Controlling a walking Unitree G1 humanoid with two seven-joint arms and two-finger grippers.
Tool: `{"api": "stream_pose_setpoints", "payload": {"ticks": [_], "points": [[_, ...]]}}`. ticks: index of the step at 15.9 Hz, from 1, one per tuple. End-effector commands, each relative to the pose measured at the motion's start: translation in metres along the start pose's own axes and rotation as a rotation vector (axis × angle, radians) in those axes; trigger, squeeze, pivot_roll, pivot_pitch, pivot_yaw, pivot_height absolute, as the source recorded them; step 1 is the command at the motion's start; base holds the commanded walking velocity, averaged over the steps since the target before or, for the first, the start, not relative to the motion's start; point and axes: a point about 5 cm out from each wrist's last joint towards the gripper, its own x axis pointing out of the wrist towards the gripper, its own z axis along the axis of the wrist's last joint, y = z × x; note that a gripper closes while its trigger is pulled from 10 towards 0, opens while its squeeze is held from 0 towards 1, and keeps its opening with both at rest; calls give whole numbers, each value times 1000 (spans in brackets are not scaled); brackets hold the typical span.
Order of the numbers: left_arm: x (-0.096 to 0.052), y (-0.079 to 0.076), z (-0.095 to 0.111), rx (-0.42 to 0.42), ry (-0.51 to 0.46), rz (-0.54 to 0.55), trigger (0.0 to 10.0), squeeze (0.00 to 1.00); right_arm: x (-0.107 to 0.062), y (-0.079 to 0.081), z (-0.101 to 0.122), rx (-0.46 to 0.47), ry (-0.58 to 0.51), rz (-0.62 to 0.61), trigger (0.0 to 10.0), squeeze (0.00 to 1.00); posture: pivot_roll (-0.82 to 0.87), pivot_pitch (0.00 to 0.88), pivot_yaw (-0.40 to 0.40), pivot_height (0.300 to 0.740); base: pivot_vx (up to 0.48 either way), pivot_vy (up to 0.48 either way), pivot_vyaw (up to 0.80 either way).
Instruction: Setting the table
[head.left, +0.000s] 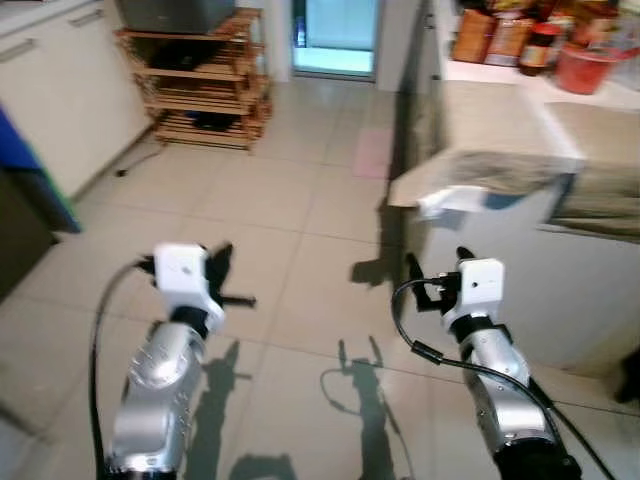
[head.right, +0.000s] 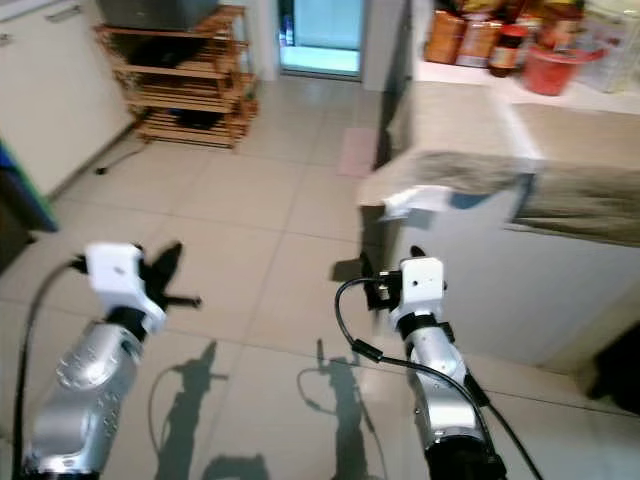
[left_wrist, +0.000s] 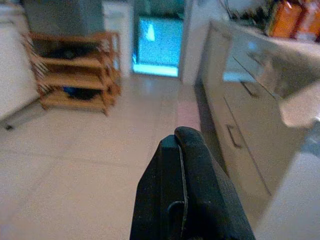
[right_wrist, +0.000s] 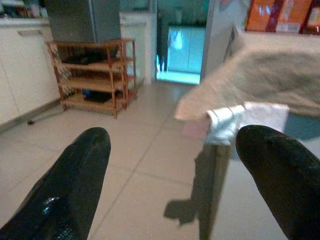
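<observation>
Tabletop (head.left: 500, 120), cloth-draped, lies ahead and to the robot's right, its near corner just beyond the right gripper (right_wrist: 172, 165); right arm is nearer. Right jaws spread wide, empty. Left gripper (left_wrist: 182, 195) pressed closed, empty. Both forearms held forward, low over the tiled floor (head.left: 300, 210).

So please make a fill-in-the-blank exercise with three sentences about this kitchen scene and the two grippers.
1. The left gripper has its two black fingers ____.
2. The right gripper has its fingers ____, with floor tiles showing between them.
3. The shelf rack standing on the tiled floor is made of ____.

Missing words: shut; open; wood
</observation>
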Motion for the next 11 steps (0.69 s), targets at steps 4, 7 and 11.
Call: {"api": "stream_pose_setpoints", "payload": {"ticks": [4,7,11], "points": [[17,-4,22,5,-81,-38,10000,0,8,-14,24,-24,-76,-45,10000,0,-57,0,29,740,0,480,0],[16,-7,14,2,-46,-59,10000,0,5,-15,19,-18,-54,-51,10000,0,-58,0,24,740,0,480,0],[14,-14,-3,38,50,-101,10000,0,2,-6,10,-7,-8,-27,10000,0,-44,0,34,740,0,327,0]]}}
